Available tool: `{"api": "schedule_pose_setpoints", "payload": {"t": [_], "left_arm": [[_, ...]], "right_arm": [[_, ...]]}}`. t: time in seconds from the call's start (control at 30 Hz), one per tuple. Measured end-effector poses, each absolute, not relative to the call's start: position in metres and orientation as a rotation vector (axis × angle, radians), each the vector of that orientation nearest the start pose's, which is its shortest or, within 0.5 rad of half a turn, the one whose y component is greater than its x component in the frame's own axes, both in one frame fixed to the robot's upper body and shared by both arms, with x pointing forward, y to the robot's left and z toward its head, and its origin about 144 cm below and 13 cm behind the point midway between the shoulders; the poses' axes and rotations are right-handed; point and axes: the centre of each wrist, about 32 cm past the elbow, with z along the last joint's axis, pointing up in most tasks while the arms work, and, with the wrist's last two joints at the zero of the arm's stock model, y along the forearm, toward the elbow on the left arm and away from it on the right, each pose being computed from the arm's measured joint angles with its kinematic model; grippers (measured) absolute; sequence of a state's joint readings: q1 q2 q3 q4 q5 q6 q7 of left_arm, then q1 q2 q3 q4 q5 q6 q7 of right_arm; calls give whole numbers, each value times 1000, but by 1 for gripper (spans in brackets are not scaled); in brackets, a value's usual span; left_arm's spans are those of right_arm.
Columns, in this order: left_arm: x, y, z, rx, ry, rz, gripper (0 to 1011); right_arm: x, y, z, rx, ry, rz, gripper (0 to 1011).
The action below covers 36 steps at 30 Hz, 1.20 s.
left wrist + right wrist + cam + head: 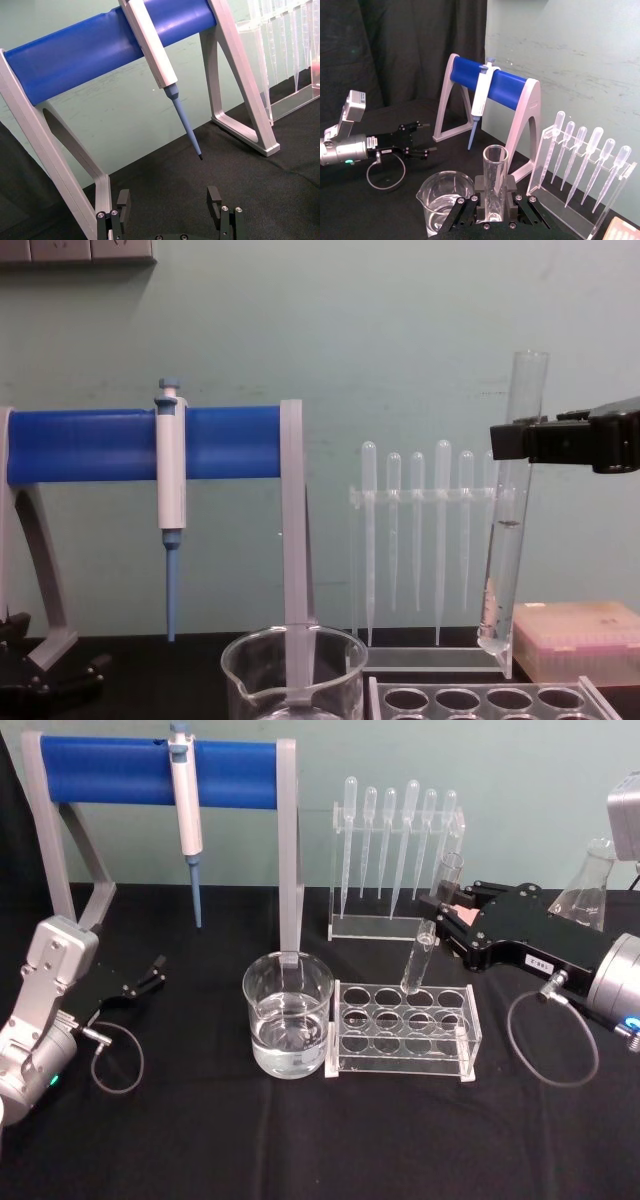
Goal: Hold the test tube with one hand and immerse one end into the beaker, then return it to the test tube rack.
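Firmly, the right gripper [445, 910], black with flat fingers and a silver round wrist, has its jaws clamped on the upper part of the test tube [420, 958], a long clear glass tube with a rounded bottom. The tube hangs a little tilted, its bottom just over the back row of the clear plastic rack [400, 1065], beside the wide glass beaker [288, 988] holding water. The gripper's white label [540, 963] is too small to read. The left gripper [152, 972] rests low at the left, jaws apart.
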State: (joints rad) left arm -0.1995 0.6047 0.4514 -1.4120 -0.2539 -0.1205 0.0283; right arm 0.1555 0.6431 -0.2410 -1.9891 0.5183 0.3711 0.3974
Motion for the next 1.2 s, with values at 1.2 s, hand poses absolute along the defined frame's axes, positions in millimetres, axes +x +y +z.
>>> {"api": "schedule_pose_setpoints", "payload": {"t": [1.2], "left_arm": [[489,310,1140,304,-285,1248,1000]], "right_arm": [[452,-271,1307,-149,-107,-777,241]]}}
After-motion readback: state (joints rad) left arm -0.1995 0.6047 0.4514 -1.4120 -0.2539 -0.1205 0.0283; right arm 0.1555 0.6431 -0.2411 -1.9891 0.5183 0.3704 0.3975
